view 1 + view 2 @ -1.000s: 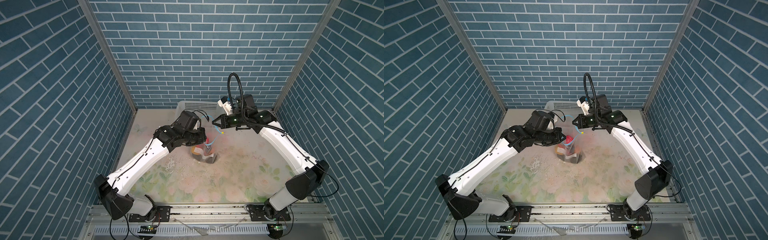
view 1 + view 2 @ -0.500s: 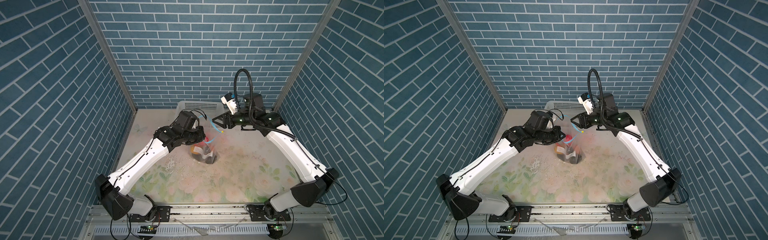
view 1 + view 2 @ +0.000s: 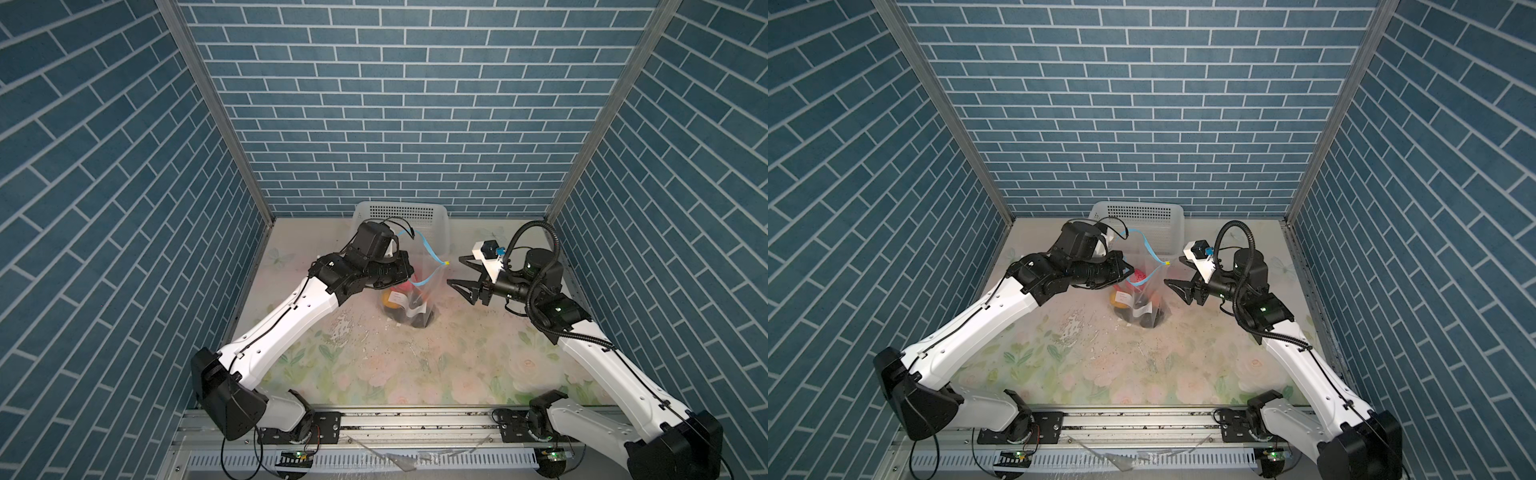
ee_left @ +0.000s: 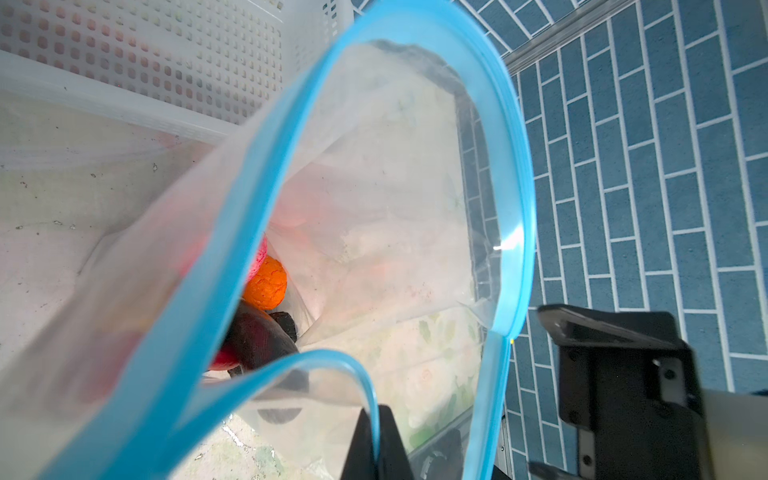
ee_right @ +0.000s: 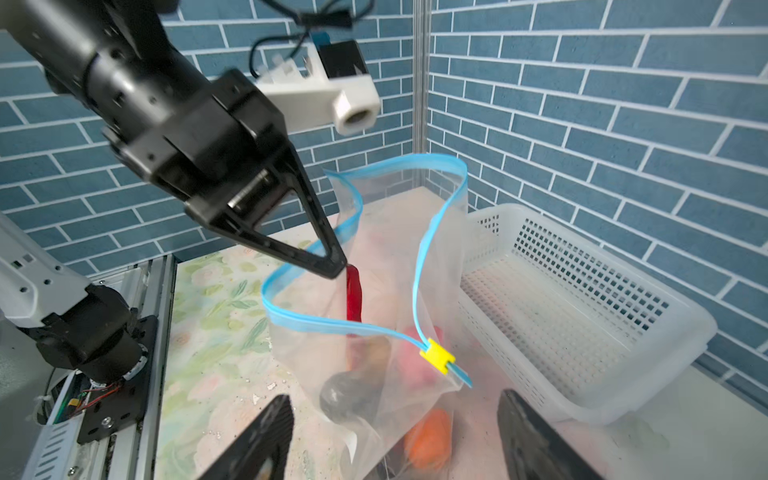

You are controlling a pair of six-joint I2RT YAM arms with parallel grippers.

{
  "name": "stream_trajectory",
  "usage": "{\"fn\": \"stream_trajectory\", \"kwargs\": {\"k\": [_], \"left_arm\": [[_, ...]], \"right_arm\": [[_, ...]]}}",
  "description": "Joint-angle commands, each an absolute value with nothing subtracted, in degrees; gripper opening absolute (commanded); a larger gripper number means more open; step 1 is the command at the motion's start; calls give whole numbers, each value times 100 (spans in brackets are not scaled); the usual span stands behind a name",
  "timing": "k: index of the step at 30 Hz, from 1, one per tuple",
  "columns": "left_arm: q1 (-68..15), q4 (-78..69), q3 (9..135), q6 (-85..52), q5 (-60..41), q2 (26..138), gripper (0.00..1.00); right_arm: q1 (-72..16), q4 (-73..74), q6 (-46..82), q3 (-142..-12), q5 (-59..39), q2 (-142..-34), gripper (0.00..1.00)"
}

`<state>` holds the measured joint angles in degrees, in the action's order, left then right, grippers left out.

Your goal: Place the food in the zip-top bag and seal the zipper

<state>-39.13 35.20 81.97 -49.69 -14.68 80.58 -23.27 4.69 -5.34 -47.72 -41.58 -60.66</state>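
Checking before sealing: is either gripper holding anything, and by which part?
The left gripper is shut on the blue zipper strip of the zip-top bag, at its open mouth. The right gripper is open near the yellow tab, holding nothing.

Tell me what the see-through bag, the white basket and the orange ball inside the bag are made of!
The bag: probably thin, soft plastic film; it is clear, glossy and crumples into folds. The basket: stiff moulded plastic, slightly shiny, with neat rows of holes. The orange ball: matte and bumpy like orange peel, perhaps foam or rubber; the look alone can't settle it.
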Motion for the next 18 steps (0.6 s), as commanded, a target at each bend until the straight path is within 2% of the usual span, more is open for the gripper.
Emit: {"fn": "stream_trajectory", "kwargs": {"k": [1,9,18], "left_arm": [[-3858,3409,8142,-4896,-1559,7941,0],[-3850,3271,7984,-4942,-1646,7907,0],[-3850,3244,7985,-4953,-1665,7919,0]], "right_arm": [[-2152,1663,-547,-4560,-4610,-6284,80],[-2024,3447,-186,-4325,-5465,-7372,81],[-2013,5102,513,-4335,-6259,-8287,71]]}}
